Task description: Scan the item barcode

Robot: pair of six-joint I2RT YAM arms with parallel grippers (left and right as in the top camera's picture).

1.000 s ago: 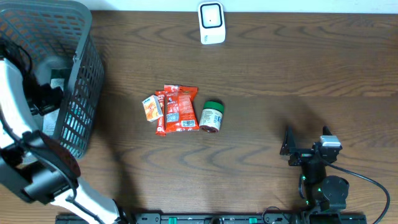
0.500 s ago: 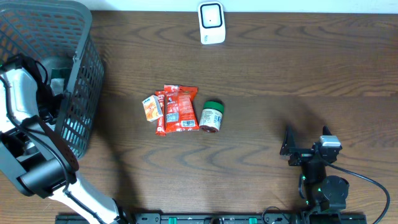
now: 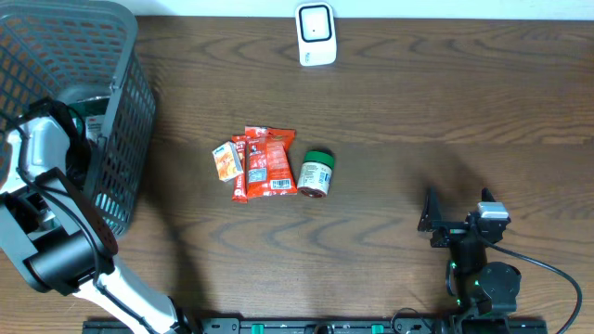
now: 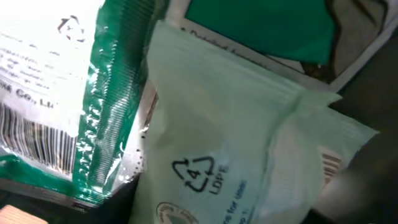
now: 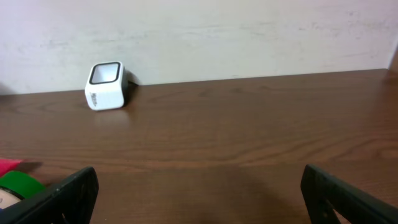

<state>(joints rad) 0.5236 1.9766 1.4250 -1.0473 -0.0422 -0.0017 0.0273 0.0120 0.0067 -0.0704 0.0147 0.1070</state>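
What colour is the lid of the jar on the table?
The lid is green, best seen from overhead.

Overhead camera looks straight down on the wooden table [image 3: 418,111], taking in the plastic basket [image 3: 121,111] at left and the white scanner [image 3: 316,35] at the far edge. Left wrist camera sits pressed close to a pale green wrapper [image 4: 236,143], which shares its frame with other packets. Right wrist camera, low over the tabletop, faces level toward the wall [image 5: 249,31]; it shares the scanner [image 5: 106,86] and green-lidded jar [image 3: 316,173] [image 5: 18,183] with the overhead.
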